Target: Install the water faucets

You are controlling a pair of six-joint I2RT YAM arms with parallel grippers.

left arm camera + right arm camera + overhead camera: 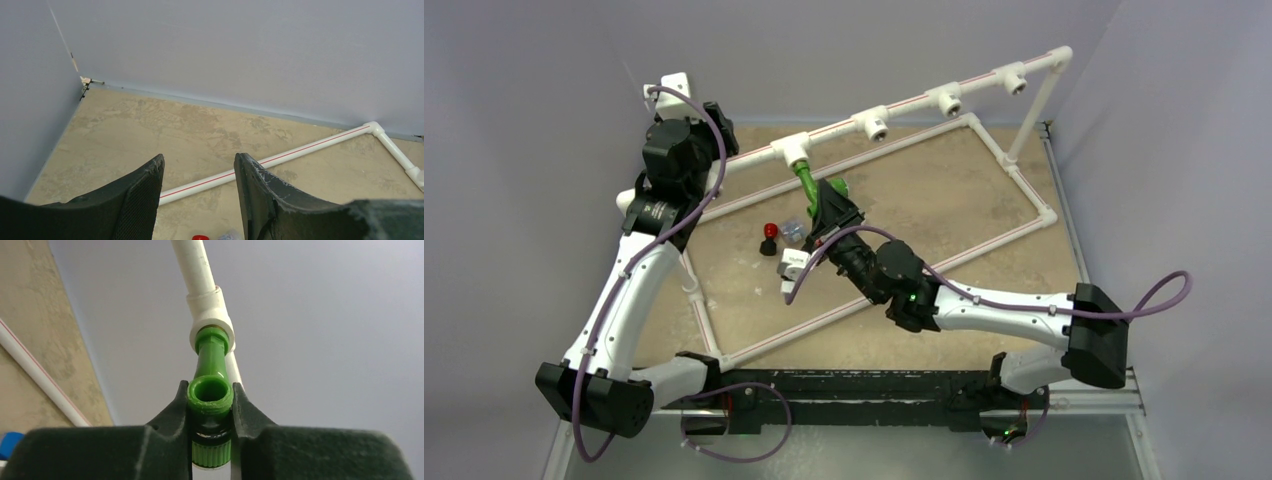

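The green faucet (805, 180) hangs from a tee (792, 150) of the raised pipe, its inlet set into the tee (210, 315). My right gripper (210, 395) is shut on the green faucet (210, 360), a finger on each side of its threaded outlet. In the top view the right gripper (829, 205) sits just below that tee. The black faucet with a red knob (769, 235) and the white faucet (792, 262) lie on the board beside it. My left gripper (199, 167) is open and holds nothing. The left gripper (717, 125) hovers at the frame's back left.
The white pipe frame lies on the tan board, its floor pipe (280, 159) with a red stripe passing under my left fingers. Four more tees (876, 124) sit along the raised pipe (984, 85). Grey walls close in at the back and sides.
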